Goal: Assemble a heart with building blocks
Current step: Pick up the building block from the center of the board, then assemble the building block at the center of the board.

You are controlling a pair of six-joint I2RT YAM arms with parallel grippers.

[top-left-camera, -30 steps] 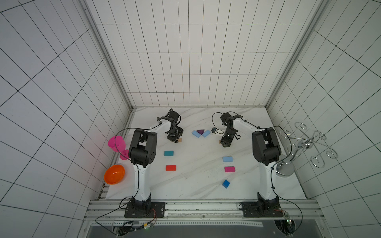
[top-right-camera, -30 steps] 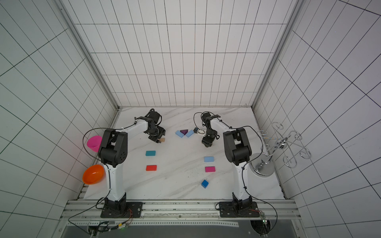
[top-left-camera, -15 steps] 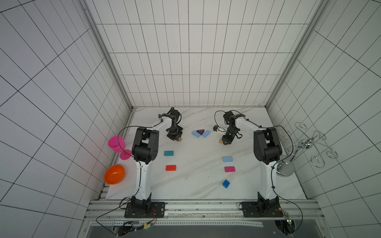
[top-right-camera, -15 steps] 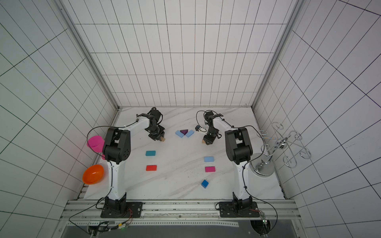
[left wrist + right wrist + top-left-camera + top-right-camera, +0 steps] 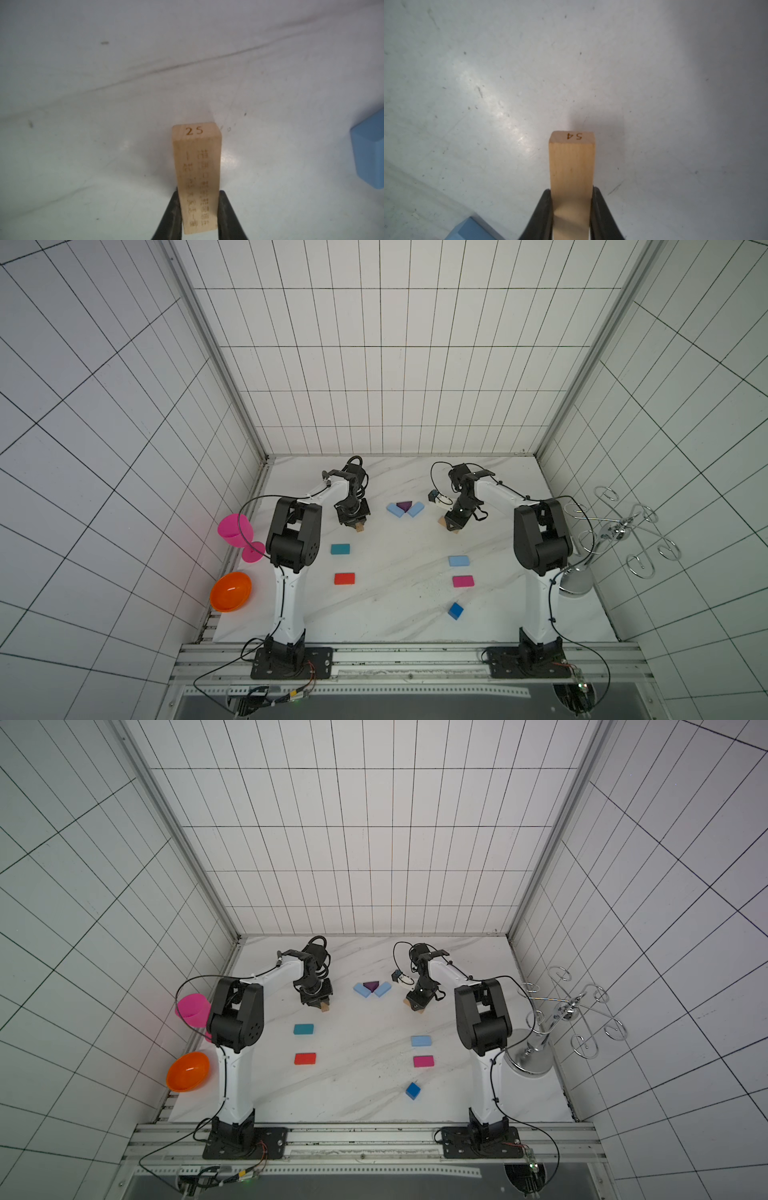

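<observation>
The work surface is a white, grey-veined tabletop [image 5: 399, 614] enclosed on three sides by white tiled walls [image 5: 399, 364]; an aluminium rail [image 5: 415, 655] along the front edge carries both arm bases. A pink goblet [image 5: 232, 529] and an orange bowl [image 5: 230, 591] sit at the left edge, a chrome wire rack [image 5: 575, 584] at the right. Near the back, a purple triangle [image 5: 404, 505] lies between two light blue blocks [image 5: 394, 510], touching both. Lying apart are a teal block [image 5: 340, 548], red block [image 5: 344, 578], third light blue block [image 5: 459, 560], magenta block [image 5: 463, 581] and blue cube [image 5: 455, 610]. The left fingers [image 5: 172, 214] are clamped on the tan block marked 25 [image 5: 197, 166], left of the triangle; the right fingers [image 5: 544, 214] are clamped on the tan block marked 54 [image 5: 572, 166], right of it. Whether either tan block touches the tabletop cannot be told. Since one second ago, both pairs of fingers have drawn in onto their blocks; the arms have shifted only slightly and the loose blocks lie unchanged
</observation>
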